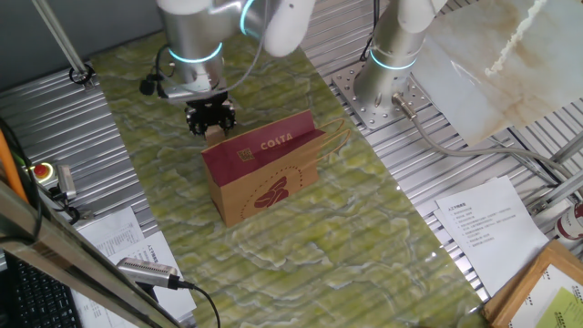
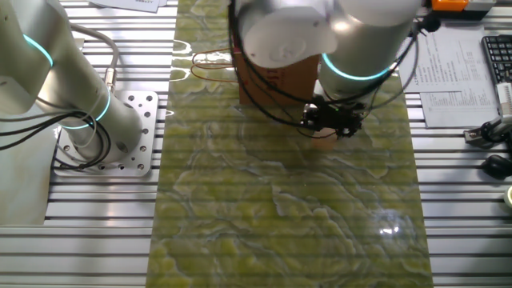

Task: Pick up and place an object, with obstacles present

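The small tan wooden cube sits between my gripper's fingertips, raised above the green mat, just behind the left end of the bag. My gripper points straight down and looks shut on the cube. The brown COSTA paper bag stands upright in the middle of the mat, handles to the right. In the other fixed view the cube peeks out under my gripper, and the bag is mostly hidden behind my arm.
A second arm's base is bolted at the far right of the mat and also shows in the other fixed view. Paper sheets, a red button box and a keyboard lie off the mat.
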